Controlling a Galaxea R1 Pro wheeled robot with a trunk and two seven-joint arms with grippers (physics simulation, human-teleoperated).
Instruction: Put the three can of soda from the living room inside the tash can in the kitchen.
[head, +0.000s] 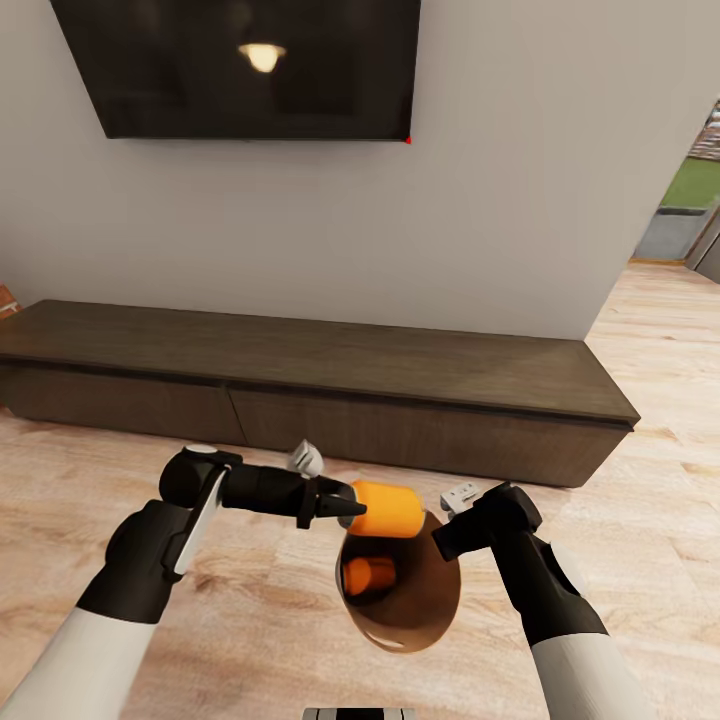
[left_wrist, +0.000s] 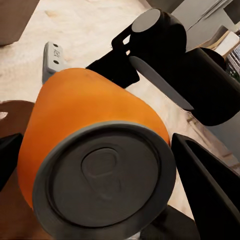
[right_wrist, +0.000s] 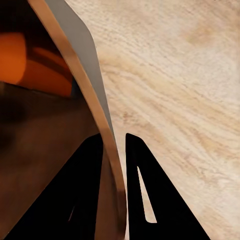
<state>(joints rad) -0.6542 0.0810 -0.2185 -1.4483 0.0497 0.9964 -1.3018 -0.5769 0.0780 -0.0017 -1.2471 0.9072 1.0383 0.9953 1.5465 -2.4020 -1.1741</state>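
Observation:
My left gripper (head: 352, 510) is shut on an orange can of soda (head: 388, 508), held on its side just above the rim of the tash can (head: 425, 610). The left wrist view has that can (left_wrist: 95, 125) close up, grey top toward the camera, between the dark fingers (left_wrist: 205, 190). The tan bin is tilted with its brown inside facing me, and a second orange can (head: 368, 575) lies in it. My right gripper (head: 447, 535) is shut on the bin's rim; its wrist view shows the wall (right_wrist: 92, 95) pinched between both fingers (right_wrist: 145, 190), and the inner can (right_wrist: 35, 60).
I am in the living room: a long low dark cabinet (head: 300, 370) runs along the wall ahead, under a wall-mounted black TV (head: 240, 60). Wood-plank floor (head: 640, 520) lies all around. An opening (head: 690, 210) shows at the far right.

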